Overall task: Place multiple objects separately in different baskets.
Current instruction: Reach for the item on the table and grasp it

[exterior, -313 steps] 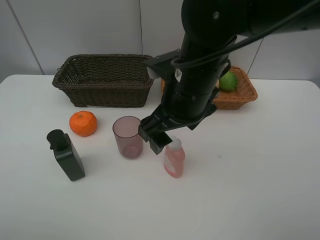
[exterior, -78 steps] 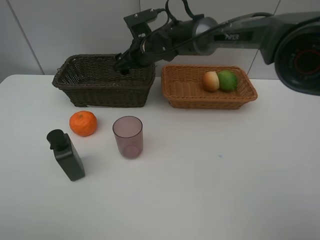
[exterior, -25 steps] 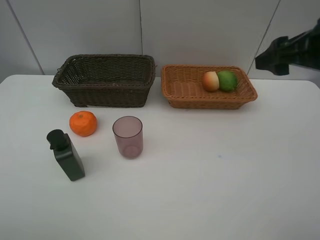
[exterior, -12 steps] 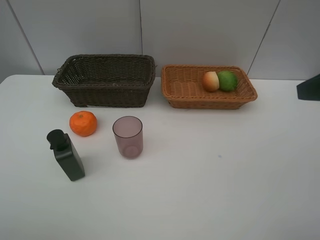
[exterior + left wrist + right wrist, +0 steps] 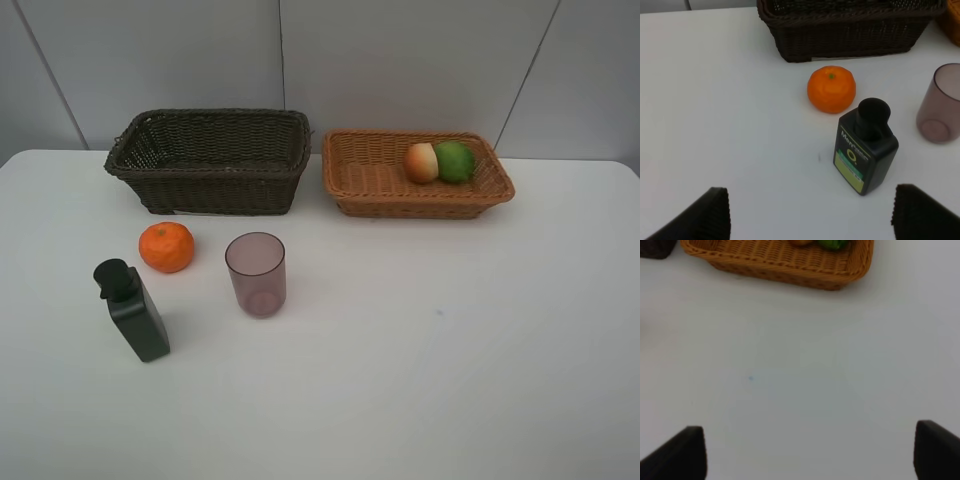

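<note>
In the exterior high view an orange mandarin (image 5: 166, 247), a black pump bottle (image 5: 132, 310) and a mauve cup (image 5: 256, 273) stand on the white table in front of the dark brown basket (image 5: 208, 160). The red-yellow peach (image 5: 421, 162) and the green fruit (image 5: 456, 161) lie in the light tan basket (image 5: 418, 172). The pink bottle is hidden. Neither arm shows in that view. My left gripper (image 5: 810, 220) is open and empty, near the bottle (image 5: 866, 147) and mandarin (image 5: 831, 89). My right gripper (image 5: 805, 455) is open and empty over bare table, short of the tan basket (image 5: 780, 260).
The white table (image 5: 450, 350) has its far edge against a grey wall behind the two baskets. In the left wrist view the cup (image 5: 940, 105) and the dark basket (image 5: 850, 25) show at the frame's edges.
My right arm has carried the pink bottle from beside the cup to the dark basket, then pulled back to the right and out of the exterior view. The other things have not moved.
</note>
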